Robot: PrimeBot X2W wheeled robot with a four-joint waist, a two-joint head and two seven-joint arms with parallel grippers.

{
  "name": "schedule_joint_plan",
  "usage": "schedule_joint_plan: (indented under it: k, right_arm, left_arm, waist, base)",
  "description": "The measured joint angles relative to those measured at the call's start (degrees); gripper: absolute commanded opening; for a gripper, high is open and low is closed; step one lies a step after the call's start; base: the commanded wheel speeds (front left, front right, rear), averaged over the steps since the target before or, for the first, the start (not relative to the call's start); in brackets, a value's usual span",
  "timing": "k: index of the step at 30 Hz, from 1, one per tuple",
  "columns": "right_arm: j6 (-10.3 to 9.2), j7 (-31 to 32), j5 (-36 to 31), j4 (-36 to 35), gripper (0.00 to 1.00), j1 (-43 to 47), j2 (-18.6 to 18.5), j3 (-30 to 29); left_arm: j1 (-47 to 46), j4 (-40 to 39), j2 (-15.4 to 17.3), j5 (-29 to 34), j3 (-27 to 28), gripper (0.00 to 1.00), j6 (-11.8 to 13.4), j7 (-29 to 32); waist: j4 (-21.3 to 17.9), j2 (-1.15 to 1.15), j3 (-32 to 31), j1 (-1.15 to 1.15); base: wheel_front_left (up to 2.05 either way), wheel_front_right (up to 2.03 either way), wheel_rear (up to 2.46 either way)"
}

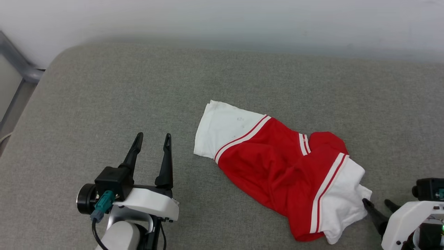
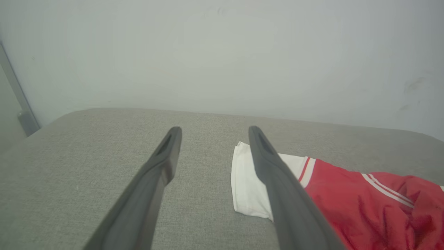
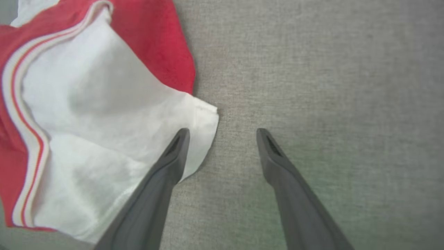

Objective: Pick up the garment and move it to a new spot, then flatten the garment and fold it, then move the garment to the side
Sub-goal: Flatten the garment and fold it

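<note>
1. Jaws of the left gripper (image 1: pixel 154 135) are released and hold nothing. Its two long dark fingers are spread apart above bare fabric, in the near-left part of the grey woven-fabric pad (image 1: pixel 138 86).
2. Jaws of the right gripper (image 1: pixel 375 201) are also released and hold nothing. This gripper is toward the near-right part of the pad.
3. In the right wrist view, one finger (image 3: pixel 173 156) of the right gripper (image 3: pixel 222 131) overlaps the corner of a white sleeve. The other finger is over bare pad. Contact between finger and cloth cannot be confirmed.
4. The red jersey shirt with white short sleeves and red-white striped trim (image 1: pixel 277 163) lies crumpled on the pad. It runs diagonally from the middle of the pad toward the near-right edge.
5. One white sleeve forms the end nearer the middle of the pad. The second white sleeve forms the near-right end, just beside the right gripper.
6. In the left wrist view, the left gripper (image 2: pixel 215 129) is apart from the shirt (image 2: pixel 364 201), which lies on its right-hand side.
7. A pale plain wall (image 1: pixel 222 21) runs behind the far edge of the pad.
8. A grey metal frame (image 1: pixel 17 66) stands off the far-left corner.
</note>
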Motion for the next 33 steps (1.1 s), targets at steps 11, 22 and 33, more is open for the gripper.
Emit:
schedule_joint_plan:
  k: [11, 22, 33]
  right_arm:
    - [-0.13, 5.61, 4.24, 3.37, 0.00, -2.64, -5.87, 9.26]
    - [0.04, 3.69, 4.86, 0.30, 0.00, -4.01, -8.28, 11.41]
    - [0.02, 3.98, 3.08, -1.65, 0.00, -5.19, -13.28, -2.15]
  left_arm:
    - [-1.61, 0.51, -1.34, 1.34, 1.82, 1.00, -1.05, -0.14]
    - [-1.57, 1.37, -2.34, 2.50, 3.71, 1.00, -2.09, -0.15]
    - [-0.89, 0.98, -2.60, 3.41, 5.30, 1.00, -2.50, -0.22]
  waist:
    - [1.23, 0.00, 4.30, 0.00]
    - [-0.35, 0.00, 3.53, 0.00]
    - [-2.54, 0.00, 2.45, 0.00]
  base:
    - [0.00, 0.00, 0.00]
    - [0.00, 0.00, 0.00]
    - [0.00, 0.00, 0.00]
